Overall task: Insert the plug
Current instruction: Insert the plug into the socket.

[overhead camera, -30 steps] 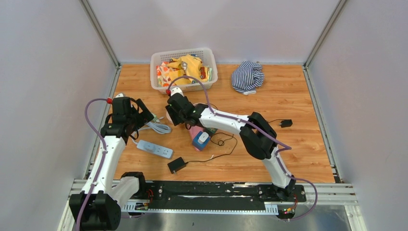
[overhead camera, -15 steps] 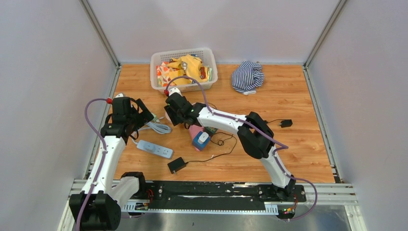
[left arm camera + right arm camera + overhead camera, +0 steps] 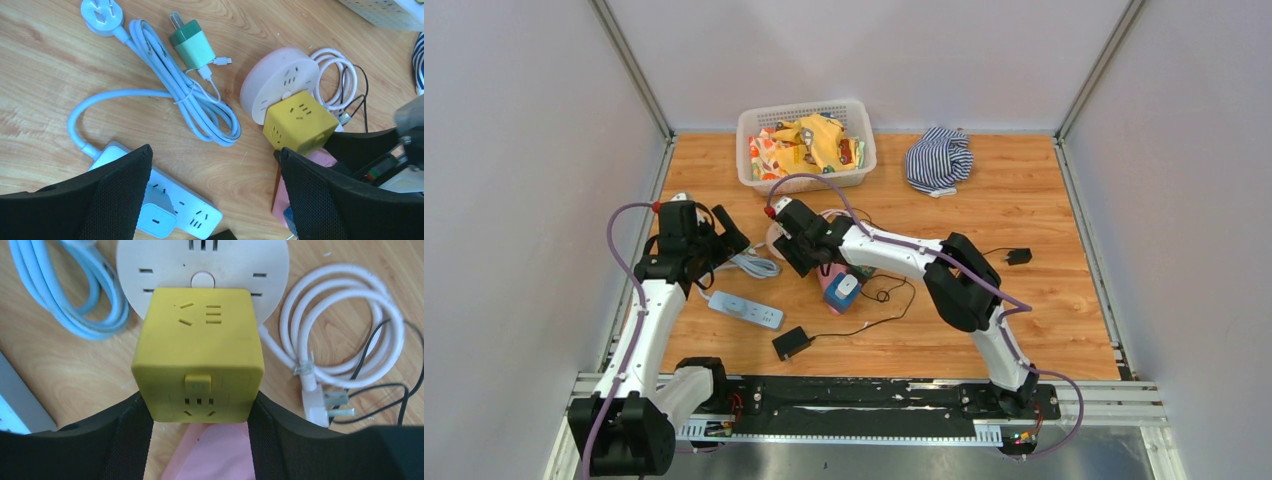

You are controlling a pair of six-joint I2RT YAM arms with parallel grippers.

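Right wrist view: right gripper (image 3: 198,412) is clamped on the yellow cube plug (image 3: 199,355), over the round white socket (image 3: 150,260) rim, left of the table (image 3: 1024,330) middle. Left gripper (image 3: 212,155) hangs wide open nearby. Looks like the lining-up step to me; next it probably needs squaring up and a straight push down.

From above, the white plastic lattice basket (image 3: 807,108) sits at the wooden table's (image 3: 1044,310) 11 o'clock and the striped fabric bundle (image 3: 939,158) at 1. The white rectangular power strip (image 3: 744,309) lies at 8. The yellow plastic cube socket (image 3: 199,360) is at its 2 o'clock, overlapping the round white socket disc (image 3: 202,270).
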